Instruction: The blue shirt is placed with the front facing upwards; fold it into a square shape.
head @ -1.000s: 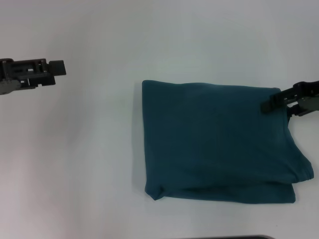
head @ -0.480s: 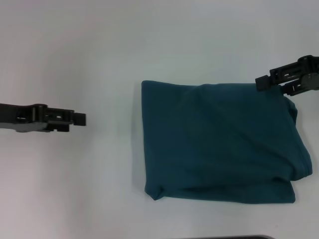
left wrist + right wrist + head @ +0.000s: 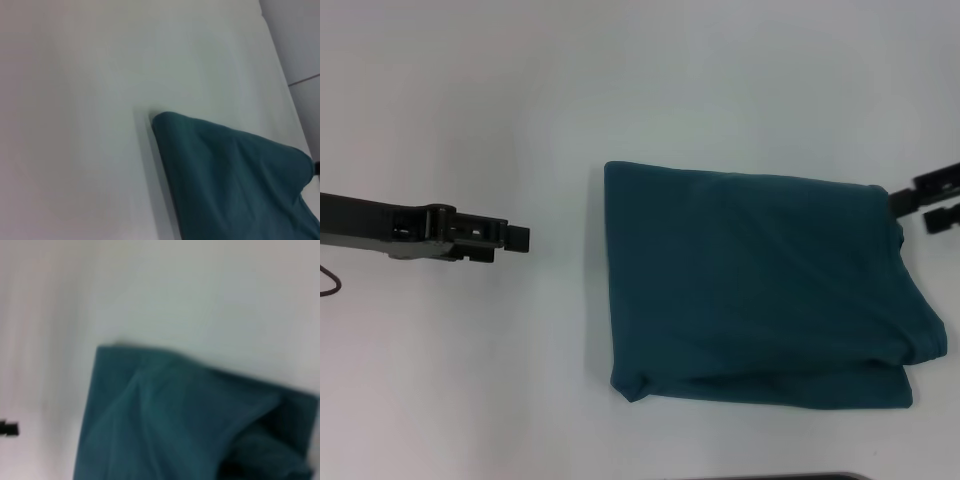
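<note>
The blue shirt (image 3: 750, 290) lies folded into a rough square on the white table, its plain teal side up, with loose layered edges at its near right corner. My left gripper (image 3: 518, 238) hovers over bare table a short way left of the shirt's left edge, apart from it. At the shirt's far right corner is my right gripper (image 3: 932, 204), its two fingers apart and nothing between them. The upper finger sits right at the cloth's edge. The left wrist view shows the shirt (image 3: 235, 185) and so does the right wrist view, where the shirt (image 3: 175, 415) fills the lower part.
The white table (image 3: 470, 380) spreads around the shirt on all sides. A dark strip (image 3: 790, 477) shows at the table's near edge. A thin cable (image 3: 328, 282) loops under the left arm. The left gripper (image 3: 7, 428) shows far off in the right wrist view.
The left gripper has come down and rightward toward the shirt's left edge. The right gripper rose from the far right corner and drew off to the right; the corner lies flat.
</note>
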`<state>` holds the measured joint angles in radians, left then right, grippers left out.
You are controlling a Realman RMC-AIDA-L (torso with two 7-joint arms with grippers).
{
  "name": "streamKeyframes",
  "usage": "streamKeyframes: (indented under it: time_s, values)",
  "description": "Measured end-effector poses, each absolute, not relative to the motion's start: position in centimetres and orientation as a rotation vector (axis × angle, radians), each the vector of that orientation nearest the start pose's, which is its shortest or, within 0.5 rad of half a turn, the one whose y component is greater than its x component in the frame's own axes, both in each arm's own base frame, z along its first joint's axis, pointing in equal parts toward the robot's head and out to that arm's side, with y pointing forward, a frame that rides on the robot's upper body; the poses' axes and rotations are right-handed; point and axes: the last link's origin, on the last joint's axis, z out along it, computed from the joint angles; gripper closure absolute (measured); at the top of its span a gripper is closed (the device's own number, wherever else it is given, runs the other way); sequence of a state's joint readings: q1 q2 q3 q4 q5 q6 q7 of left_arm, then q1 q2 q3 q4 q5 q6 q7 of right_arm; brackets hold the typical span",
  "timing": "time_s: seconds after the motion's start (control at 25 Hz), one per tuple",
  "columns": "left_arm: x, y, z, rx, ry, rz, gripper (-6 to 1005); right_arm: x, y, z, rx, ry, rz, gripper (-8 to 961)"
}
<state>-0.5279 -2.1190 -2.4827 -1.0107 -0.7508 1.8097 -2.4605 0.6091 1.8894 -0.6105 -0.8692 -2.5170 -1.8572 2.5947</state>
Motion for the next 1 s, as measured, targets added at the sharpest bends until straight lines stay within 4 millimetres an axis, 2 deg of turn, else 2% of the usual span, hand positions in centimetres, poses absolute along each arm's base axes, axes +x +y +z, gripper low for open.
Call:
streamKeyframes:
  time_s: [0.16,0.28,0.36,0.56,0.8,1.0]
  values:
    - [-26.1,30.9,2.9,-2.460,-1.886,-0.279,264,29.2,33.0,12.2,-2.184,2.011,0.089,146]
    - [-26.1,31.0,2.9,-2.458,-1.884,-0.280,264,27.7,33.2,12.6,-2.265,1.999,0.197,146]
    - [-26.1,30.9,2.8,-2.457,-1.885,-0.280,264,26.9,33.2,12.0,-2.324,2.002,0.229,146]
    - [-26.2,30.8,2.9,-2.453,-1.890,-0.285,264,26.4,33.6,8.2,-2.409,2.008,0.206,146]
    - [-25.9,30.8,2.7,-2.468,-1.887,-0.281,265,27.3,33.6,6.5,-2.370,2.020,0.148,146]
    - [-25.7,31.0,2.5,-2.474,-1.885,-0.279,265,28.5,33.8,6.1,-2.300,2.015,0.090,146]
